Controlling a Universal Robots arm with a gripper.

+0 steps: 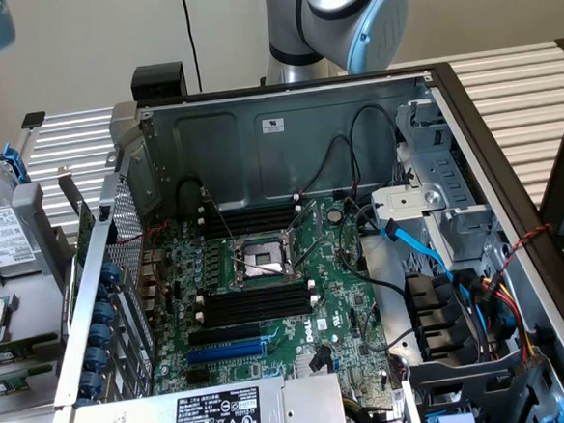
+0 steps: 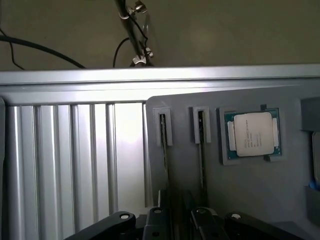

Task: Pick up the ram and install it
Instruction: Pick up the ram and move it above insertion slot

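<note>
Wrist view, L to R: ribbed alu table, then grey fixture plate w/ left ram stick and right ram stick standing on edge in parallel holders, and a CPU in its own pocket. Taking 12 as straight ahead of the gripper, the sticks sit near it at approx 11 and 1 o'clock, the CPU at approx 2. No contact w/ either stick that I can make out. Can't tell whether the gripper is spread or pressed together. Judgement: ram is light, stiff, thin and fragile, so pinch the flat faces near mid-length, keep off the contact edge, no twisting. Exterior view: open PC case, mobo w/ CPU socket. Black memory slots at its 6 o'clock look empty. Robot arm at 12 o'clock, beyond the case wall.
</note>
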